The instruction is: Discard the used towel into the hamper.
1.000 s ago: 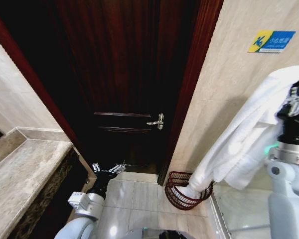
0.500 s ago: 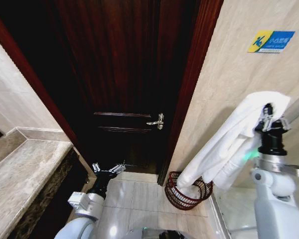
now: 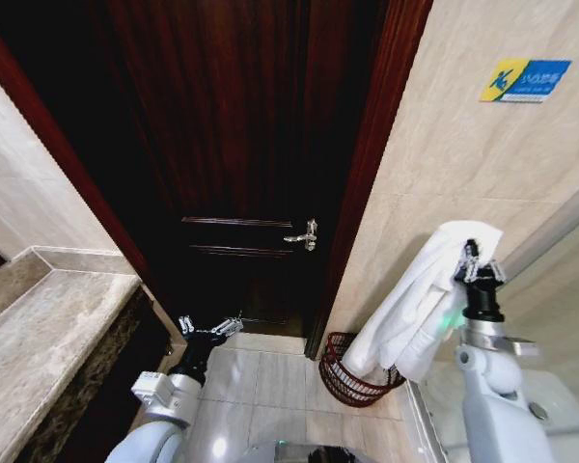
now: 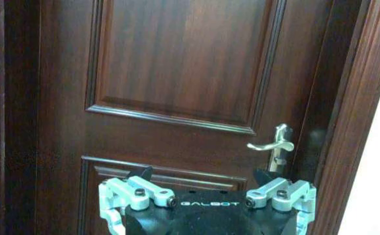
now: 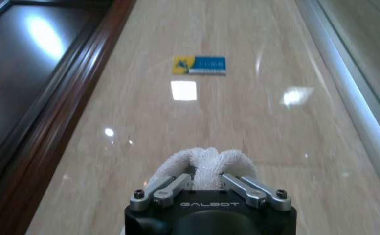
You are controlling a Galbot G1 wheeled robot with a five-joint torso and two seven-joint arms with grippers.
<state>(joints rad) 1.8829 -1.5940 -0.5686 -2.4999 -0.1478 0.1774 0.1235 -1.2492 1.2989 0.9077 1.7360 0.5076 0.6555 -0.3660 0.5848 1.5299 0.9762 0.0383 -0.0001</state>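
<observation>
Bathroom corner: dark wooden door [image 3: 241, 145] with a silver lever handle [image 3: 304, 234], pale tiled wall [image 3: 463, 164] to its right carrying a small blue-and-yellow sign [image 3: 526, 80], stone counter [image 3: 48, 338] at the robot's left.

Hamper [image 3: 352, 378] sits on the floor at the foot of the wall, just beside the door frame. Round, dark reddish-brown, open slats.

Right gripper [image 3: 479, 265] is raised, pointing up, fingers clenched on a bunched fold of the white towel [image 3: 415, 309]. In the right wrist view the cloth [image 5: 206, 166] bulges up between the two fingers [image 5: 167, 188]. The rest of the towel drapes down and to the left of that arm; its lower end reaches the hamper's mouth and seems to rest inside the rim, though the slats and folds make that hard to confirm.

Left gripper [image 3: 209, 329] is low near the door, fingers spread wide and holding nothing; the left wrist view has it [image 4: 206, 198] facing the door panel. Idle.

Step in hand, by my reading: carry and positioning, towel hanging above the basket, release not yet made.

Next move calls for bringing the gripped end over the hamper's opening, low enough that the bulk follows the tail in, then opening the fingers. Risk: dropped from this height and offset, the upper part may flop over the rim onto the floor.
</observation>
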